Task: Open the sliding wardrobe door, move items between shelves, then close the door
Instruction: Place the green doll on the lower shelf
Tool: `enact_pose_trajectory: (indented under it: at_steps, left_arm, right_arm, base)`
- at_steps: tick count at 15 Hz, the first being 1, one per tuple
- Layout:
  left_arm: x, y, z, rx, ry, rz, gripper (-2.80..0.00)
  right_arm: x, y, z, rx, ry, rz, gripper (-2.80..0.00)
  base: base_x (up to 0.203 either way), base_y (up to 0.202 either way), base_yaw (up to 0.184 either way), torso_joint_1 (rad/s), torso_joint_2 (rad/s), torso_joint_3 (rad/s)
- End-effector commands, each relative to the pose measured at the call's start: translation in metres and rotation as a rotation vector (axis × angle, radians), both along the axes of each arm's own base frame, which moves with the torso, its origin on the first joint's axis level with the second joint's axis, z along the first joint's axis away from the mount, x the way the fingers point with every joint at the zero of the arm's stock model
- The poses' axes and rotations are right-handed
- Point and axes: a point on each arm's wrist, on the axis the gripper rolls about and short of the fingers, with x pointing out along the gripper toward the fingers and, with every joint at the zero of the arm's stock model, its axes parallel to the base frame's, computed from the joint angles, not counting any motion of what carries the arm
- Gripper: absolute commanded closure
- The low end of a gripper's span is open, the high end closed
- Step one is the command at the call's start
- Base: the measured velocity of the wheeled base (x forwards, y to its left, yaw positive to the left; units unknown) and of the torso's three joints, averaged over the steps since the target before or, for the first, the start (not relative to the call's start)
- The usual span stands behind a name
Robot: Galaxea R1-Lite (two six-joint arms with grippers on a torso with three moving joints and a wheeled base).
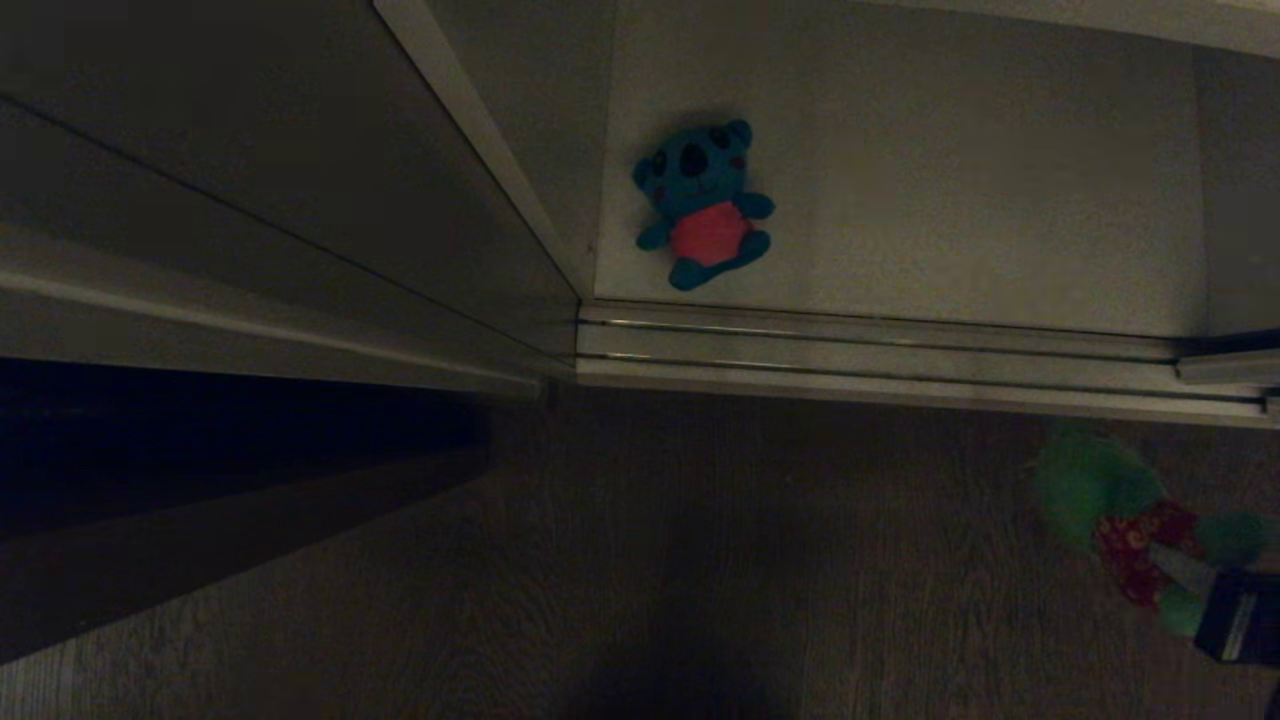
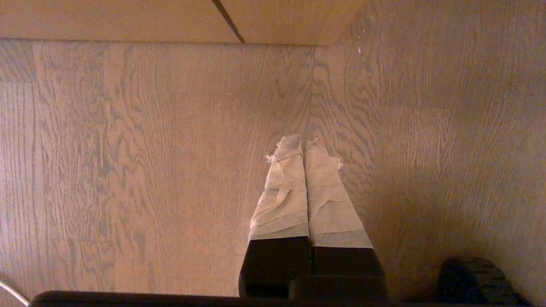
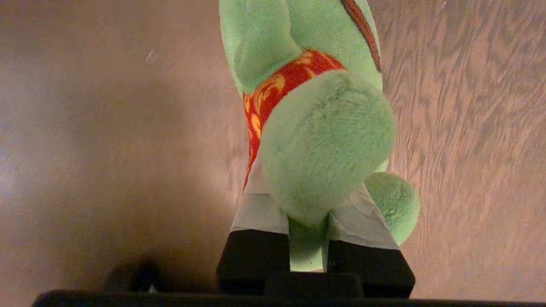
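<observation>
Now your right gripper [image 1: 1185,585] is clamped on the frog [image 1: 1120,510], its body angled toward the wardrobe; left gripper [image 2: 305,147] pressed together.

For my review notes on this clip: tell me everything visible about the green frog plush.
The green frog plush is soft, fuzzy pale-green fabric with a red band patterned in yellow across its body and rounded limbs. The right gripper is shut on it, its tape-wrapped fingers pinching the plush between them. In the head view the frog hangs at lower right over the dark wooden floor, outside the wardrobe, clear of the shelf. Its face is not visible.
</observation>
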Motion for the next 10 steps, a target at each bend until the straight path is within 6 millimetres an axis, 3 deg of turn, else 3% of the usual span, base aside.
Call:
enact_pose_trajectory:
  at_steps: [1, 3, 7, 10]
  left_arm:
    - [0.000, 0.000, 0.000, 0.000, 0.000, 0.000, 0.00]
    - [0.000, 0.000, 0.000, 0.000, -0.001, 0.000, 0.00]
    - [0.000, 0.000, 0.000, 0.000, -0.001, 0.000, 0.00]
    - [0.000, 0.000, 0.000, 0.000, -0.001, 0.000, 0.00]
  right_arm:
    - [0.046, -0.008, -0.007, 0.002, 0.010, -0.034, 0.00]
    - [0.073, -0.018, 0.018, -0.005, -0.108, -0.070, 0.00]
    - [0.112, -0.031, 0.045, -0.021, -0.228, -0.110, 0.00]
    - [0.139, -0.035, 0.045, -0.028, -0.286, -0.113, 0.00]
  base:
    - [0.000, 0.000, 0.000, 0.000, 0.00, 0.000]
    - [0.000, 0.000, 0.000, 0.000, 0.00, 0.000]
    - [0.000, 0.000, 0.000, 0.000, 0.00, 0.000]
    - [0.000, 0.000, 0.000, 0.000, 0.00, 0.000]
